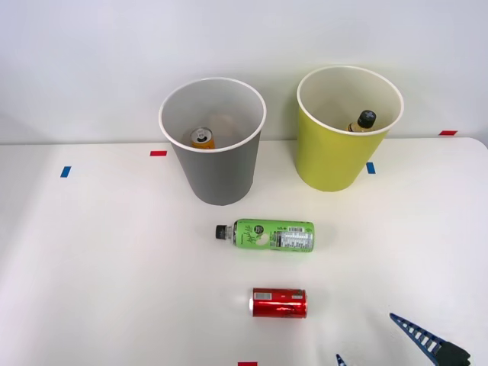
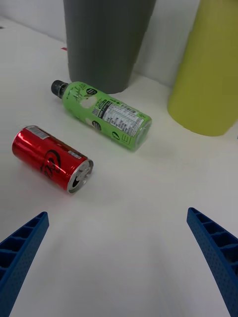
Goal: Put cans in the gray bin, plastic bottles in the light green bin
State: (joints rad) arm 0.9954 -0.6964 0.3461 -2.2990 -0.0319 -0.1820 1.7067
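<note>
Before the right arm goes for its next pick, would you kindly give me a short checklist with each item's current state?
1. Right hand open and empty: ok, its blue fingers sit wide apart with nothing between them.
2. Red can reachable: ok, lying on its side on the table, nearest the hand.
3. Green bottle clear of the can: ok, a gap separates them.
4. Gray bin upright with room: ok, one orange can inside.
5. Light green bin upright with room: ok, one black-capped bottle inside.
6. Can dented or full: cannot tell.
</note>
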